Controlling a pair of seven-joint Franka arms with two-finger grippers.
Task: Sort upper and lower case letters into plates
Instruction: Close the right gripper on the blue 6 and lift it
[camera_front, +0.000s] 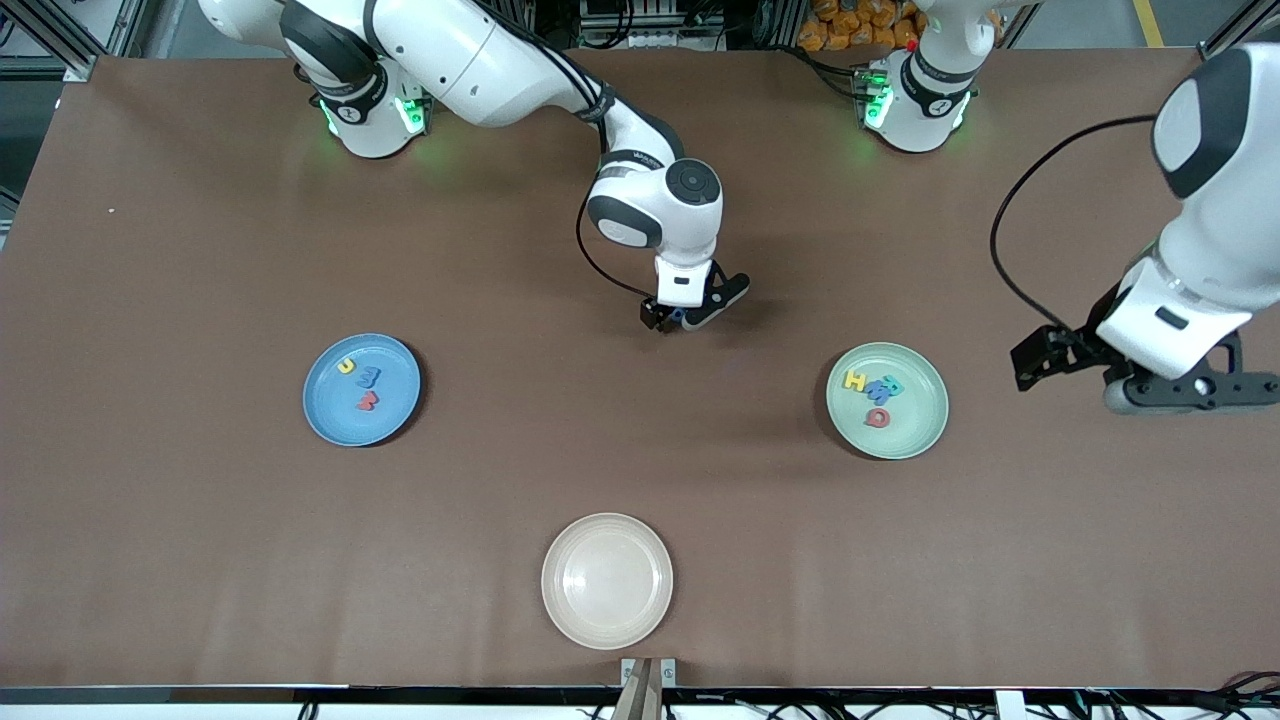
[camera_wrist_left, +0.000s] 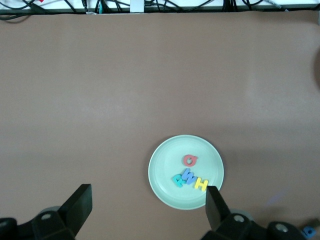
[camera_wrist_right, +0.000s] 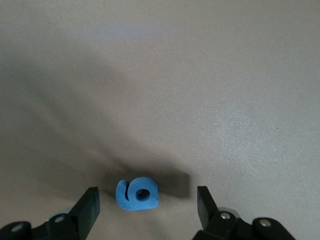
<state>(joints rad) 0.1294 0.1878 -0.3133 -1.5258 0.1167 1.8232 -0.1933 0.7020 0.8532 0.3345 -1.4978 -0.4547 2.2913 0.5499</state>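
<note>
A small blue letter (camera_wrist_right: 137, 193) lies on the brown table between the open fingers of my right gripper (camera_wrist_right: 147, 212), which is low around it without touching; it shows in the front view too (camera_front: 678, 314). The blue plate (camera_front: 335, 410) holds a yellow (camera_front: 346, 366), a blue (camera_front: 370, 378) and a red letter (camera_front: 367, 402). The mint green plate (camera_front: 905, 430) holds a yellow H (camera_front: 856, 380), a blue letter, a teal letter and a red Q (camera_front: 878, 417). My left gripper (camera_front: 1195, 388) is open and empty, up in the air beside the mint plate (camera_wrist_left: 165, 160).
A cream-white plate (camera_front: 607, 580) stands empty near the table's edge closest to the front camera, midway between the two coloured plates. Cables run along that edge (camera_wrist_left: 165, 5).
</note>
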